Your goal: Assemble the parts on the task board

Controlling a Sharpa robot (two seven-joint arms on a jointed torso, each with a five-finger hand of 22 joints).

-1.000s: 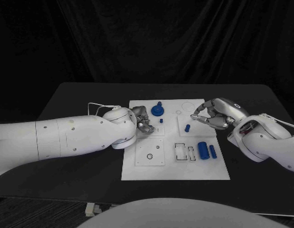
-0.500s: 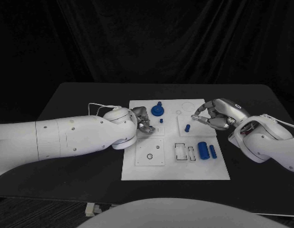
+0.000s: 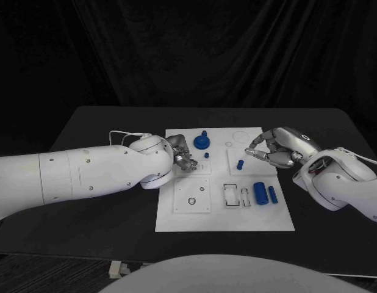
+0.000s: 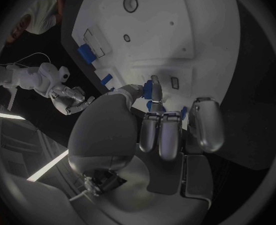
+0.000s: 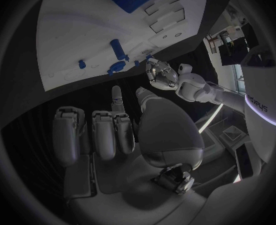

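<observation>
Little has moved: left hand (image 3: 182, 154) has edged slightly toward the round part (image 3: 202, 142) on the task board (image 3: 224, 220), fingers pinching a small blue part (image 4: 148, 89). Right hand (image 3: 275, 148) hovers, fingers curled, apparently empty. Two cylinders (image 3: 264, 191) beside it await assembly.

Black table (image 3: 109, 226) with rounded corners, matte top. Dark pleated curtain (image 3: 206, 55) hangs behind it, covering the whole back wall. Dim surroundings. Bright strip of light (image 4: 47, 164) visible off to one side.
</observation>
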